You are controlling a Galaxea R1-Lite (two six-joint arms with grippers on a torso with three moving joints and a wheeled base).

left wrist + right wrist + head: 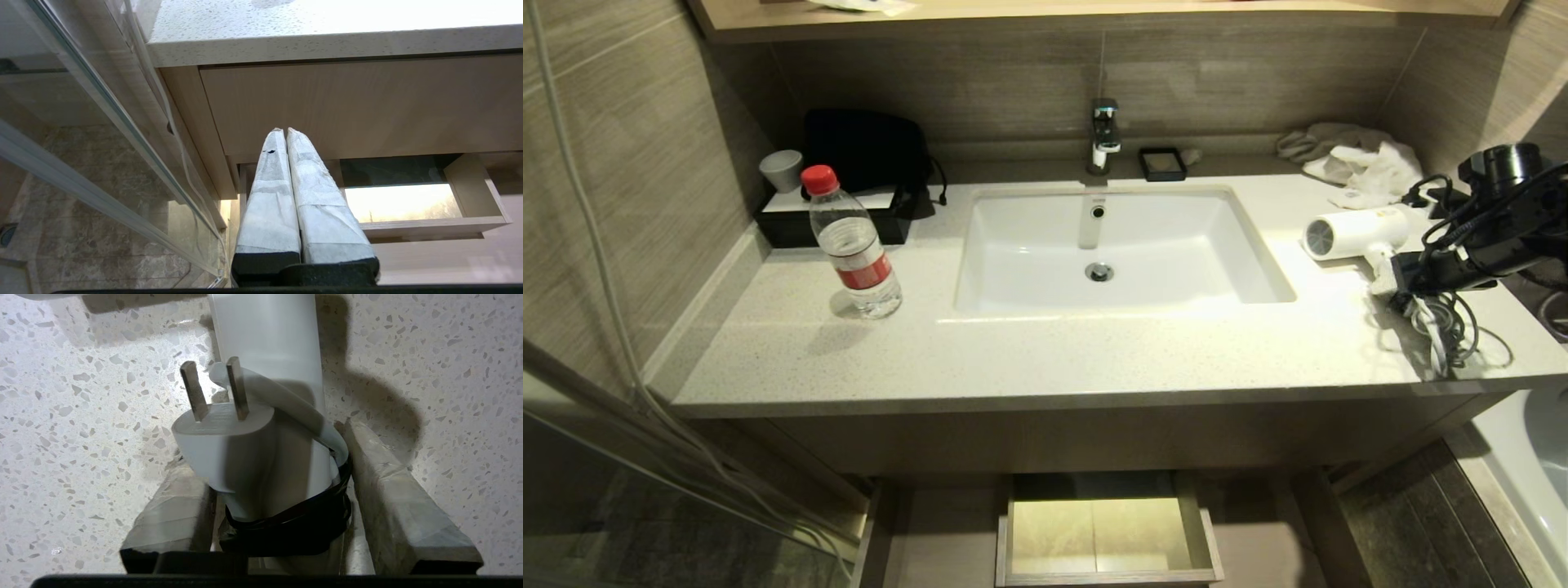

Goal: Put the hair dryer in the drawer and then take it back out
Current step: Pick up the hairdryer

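At the right end of the desk: the hair dryer [1356,234] lies on its side on the speckled desk [1045,351], grey grille facing the sink [1123,245], handle pointing toward the front edge.
Right tool: the right tool [269,514] straddles the handle end, one padded finger [392,490] on each side of the bundled cord and plug [222,435]. The fingers stand partly apart and look to be touching the bundle; whether they already pinch it firmly I cannot tell.
Left tool: the left tool [286,134] hangs idle below the desk edge, fingers pressed together, holding nothing.
Drawer: the drawer [1107,535] stands pulled out under the sink, boxed cutout showing.
Step in hand: gripping the dryer, I judge, before carrying it down.
Doing it well: squeeze on the rigid handle, not only the loose cord, so the dryer does not swing; lift straight up before moving toward the drawer, keeping clear of the cloths [1356,159] behind.
Risk: the plug could snag or the cord slip free.
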